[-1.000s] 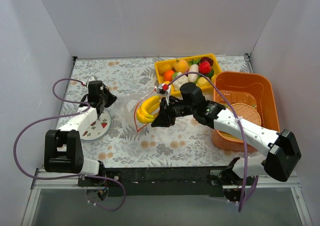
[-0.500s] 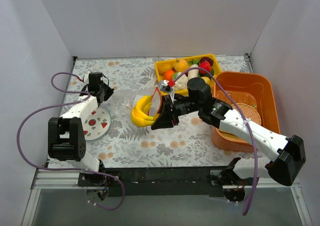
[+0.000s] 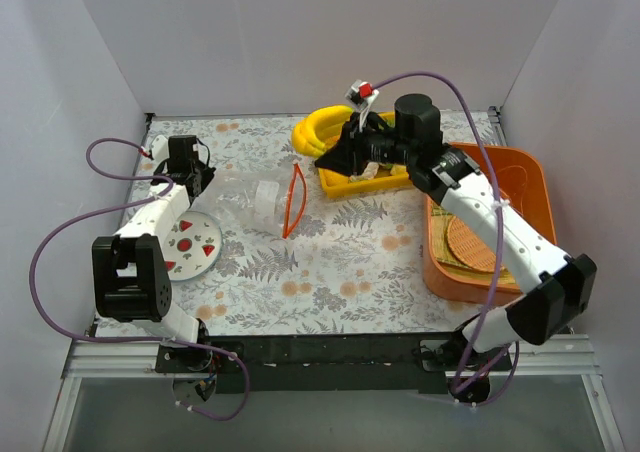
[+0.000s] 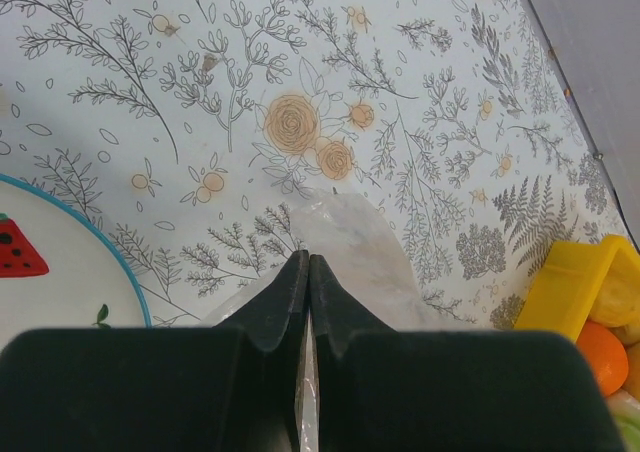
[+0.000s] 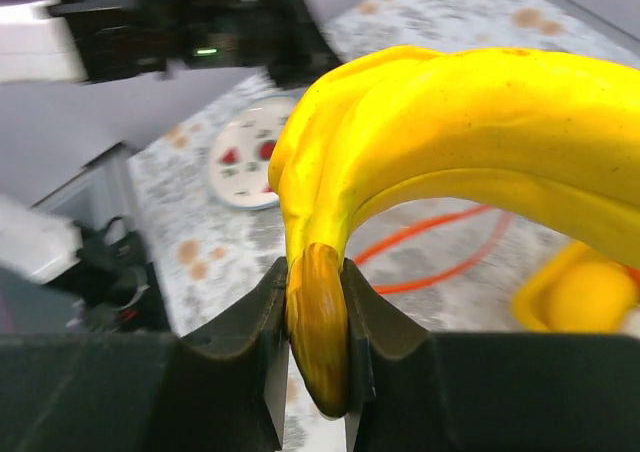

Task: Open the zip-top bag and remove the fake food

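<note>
Overhead, step: my right claw (image 3: 330, 155) holds the glossy yellow plastic banana bunch (image 3: 316, 129) aloft beside the yellow plastic tray (image 3: 340, 184). I judge the next move is to lower it and let go.
Overhead, bag: the clear crinkly zip-top bag (image 3: 262, 200) lies gaping on the floral tablecloth (image 3: 330, 262), with plain white walls (image 3: 300, 42) around.
Left wrist: my left claw (image 4: 309, 264) is pinched tight on the bag's film.
Right wrist: the fingers squeeze the banana stem.

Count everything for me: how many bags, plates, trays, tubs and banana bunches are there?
Zip-top bag: 1
Plate: 1
Yellow tray: 1
Orange tub: 1
Banana bunch: 1
Total: 5
</note>
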Available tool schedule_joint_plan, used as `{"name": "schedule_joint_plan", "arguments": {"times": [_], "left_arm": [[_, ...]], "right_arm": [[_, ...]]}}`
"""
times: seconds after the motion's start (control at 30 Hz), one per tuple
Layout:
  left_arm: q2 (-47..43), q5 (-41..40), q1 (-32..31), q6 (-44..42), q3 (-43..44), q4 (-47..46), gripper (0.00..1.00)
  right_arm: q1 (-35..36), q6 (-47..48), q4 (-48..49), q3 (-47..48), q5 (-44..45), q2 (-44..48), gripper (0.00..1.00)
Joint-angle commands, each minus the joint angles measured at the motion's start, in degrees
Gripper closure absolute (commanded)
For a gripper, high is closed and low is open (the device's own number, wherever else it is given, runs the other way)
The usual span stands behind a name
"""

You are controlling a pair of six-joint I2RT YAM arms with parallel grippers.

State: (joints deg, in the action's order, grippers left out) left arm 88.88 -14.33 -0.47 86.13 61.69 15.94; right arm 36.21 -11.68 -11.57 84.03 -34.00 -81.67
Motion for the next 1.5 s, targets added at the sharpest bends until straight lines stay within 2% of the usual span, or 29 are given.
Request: {"name": "schedule_joint_plan", "arguments": {"times": [0.0, 0.2, 0.3, 0.47, 0.6, 0.9, 1.27, 1.47], "left_arm": [[-2.7, -0.9, 0.4, -0.6, 1.8, 1.0, 1.00], [-3.5, 1.8, 0.4, -0.3, 0.6, 1.0, 1.00], [-3.5, 2.5, 0.4, -0.3, 0.4, 0.8, 1.00], [-2.6, 3.5, 0.4, -0.3, 0.6, 0.5, 1.00], [-2.1, 4.0, 0.4, -0.5, 0.7, 0.1, 1.00], [-1.8, 4.8, 0.4, -0.5, 0.8, -0.2, 1.00], [-2.0, 5.4, 0.4, -0.7, 0.4, -0.5, 1.00], [-1.9, 5.4, 0.4, -0.8, -0.2, -0.7, 1.00]], "right_arm": [[-7.5, 4.8, -1.1, 4.0, 7.6, -8.8, 0.80], [-17.4, 11.5, 1.0, 8.6, 6.1, -18.2, 0.84], [-23.2, 11.1, 5.1, 8.7, 0.1, -21.2, 0.85], [-27.8, 11.5, 6.3, 11.4, -6.2, -24.8, 0.83], [-29.3, 13.4, 6.9, 12.5, -10.7, -27.4, 0.82], [-29.5, 14.7, 8.6, 13.5, -11.3, -30.0, 0.79], [-29.5, 14.6, 7.5, 21.1, -16.6, -38.5, 0.74], [-29.6, 15.8, 8.6, 15.7, -17.2, -35.9, 0.71]]}}
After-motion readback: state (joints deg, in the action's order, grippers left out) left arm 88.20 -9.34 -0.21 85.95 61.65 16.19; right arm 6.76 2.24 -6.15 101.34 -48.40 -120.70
